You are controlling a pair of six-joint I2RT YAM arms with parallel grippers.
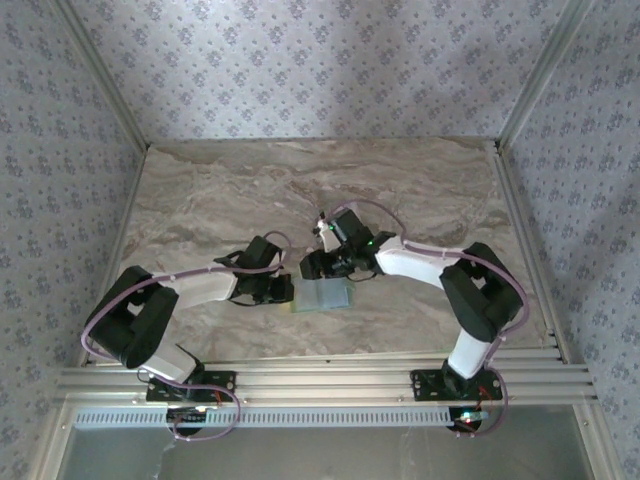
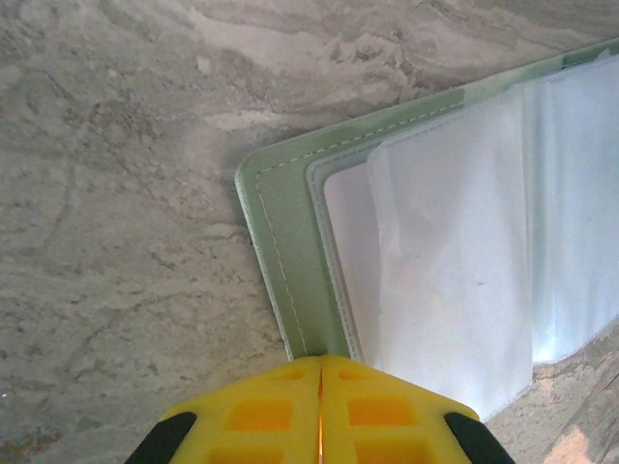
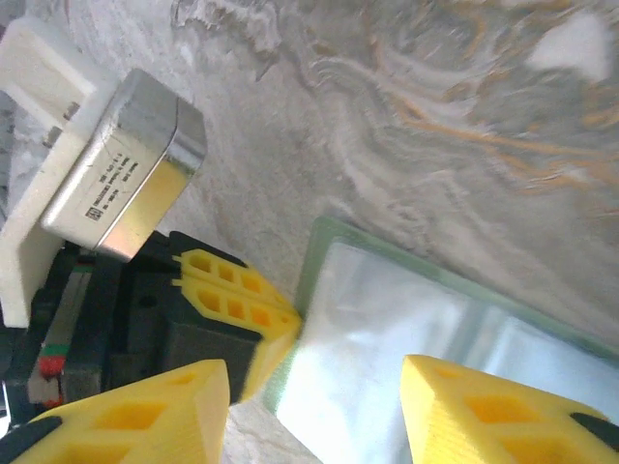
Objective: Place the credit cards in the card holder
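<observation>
The pale-green card holder (image 1: 322, 296) lies open on the marble table between the two arms. Its stitched green rim (image 2: 290, 251) runs under my left gripper (image 2: 320, 362), which is shut with its tips on the holder's left edge. A whitish shiny card (image 2: 455, 280) lies across the holder's clear inner sleeve. My right gripper (image 3: 314, 372) hangs open just above that card (image 3: 358, 348), one finger to each side, nothing held. The left gripper's fingers (image 3: 237, 290) touch the holder's rim (image 3: 319, 242). From above, the left gripper (image 1: 288, 290) and right gripper (image 1: 335, 272) meet over the holder.
The marble table (image 1: 250, 190) stretches bare behind the arms, with patterned walls on three sides. An aluminium rail (image 1: 320, 380) with the arm bases runs along the near edge. The left wrist's metal camera box (image 3: 121, 174) sits close to my right fingers.
</observation>
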